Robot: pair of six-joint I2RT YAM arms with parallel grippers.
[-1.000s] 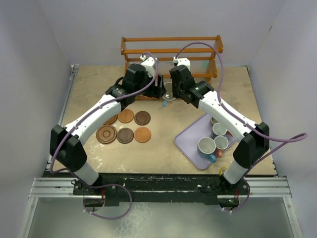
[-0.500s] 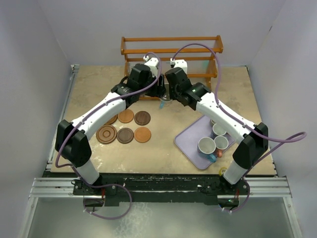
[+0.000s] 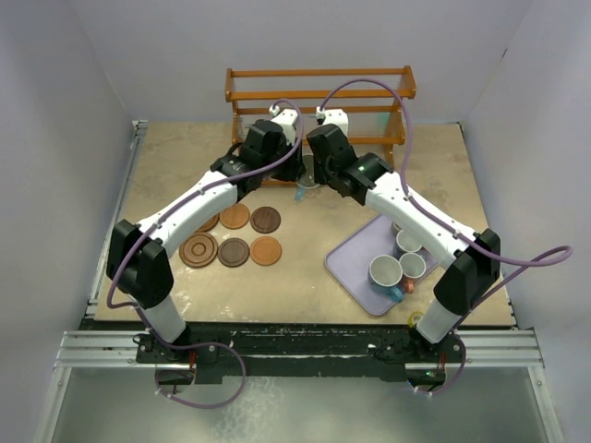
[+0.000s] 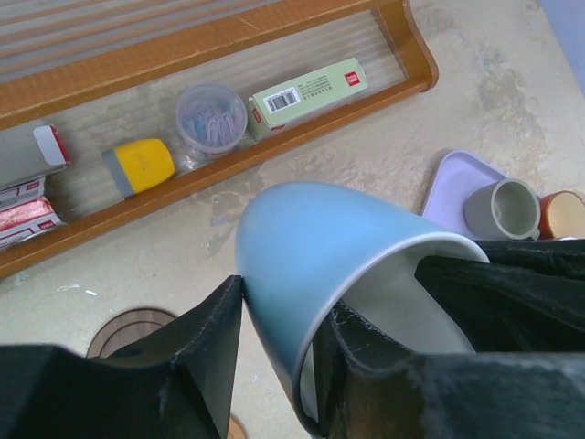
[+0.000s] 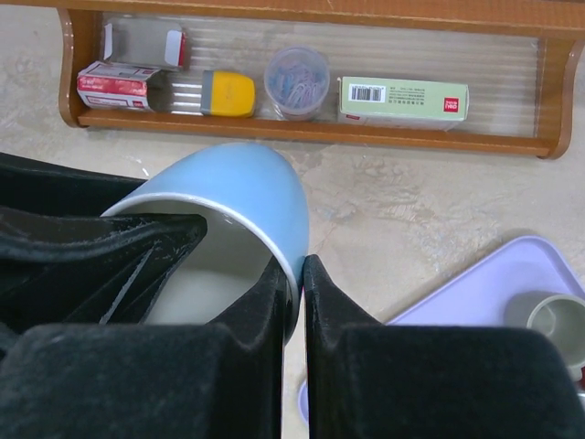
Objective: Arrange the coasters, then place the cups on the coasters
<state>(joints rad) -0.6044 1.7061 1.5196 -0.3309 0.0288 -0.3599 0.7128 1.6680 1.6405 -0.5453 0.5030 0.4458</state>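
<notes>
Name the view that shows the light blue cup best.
Left wrist view: the light blue cup fills the middle, with outer wall, rim and pale inside all visible. The right wrist view shows it too, but much of the inside is blocked. The top view shows only part of its grey mouth and its blue handle.

A wooden rack (image 3: 319,92) stands at the far edge of the beige mottled table (image 3: 305,286). Its bottom shelf holds a row of small goods: an open grey carton (image 5: 144,41) and a red-and-white packet (image 5: 114,84) at the left. Next comes a yellow block with a grey end (image 5: 228,93), a clear round tub of paper clips (image 5: 297,80), and a green barcoded box (image 5: 403,99). A lavender rectangular tray (image 3: 355,263) lies angled on the table's right side.
</notes>
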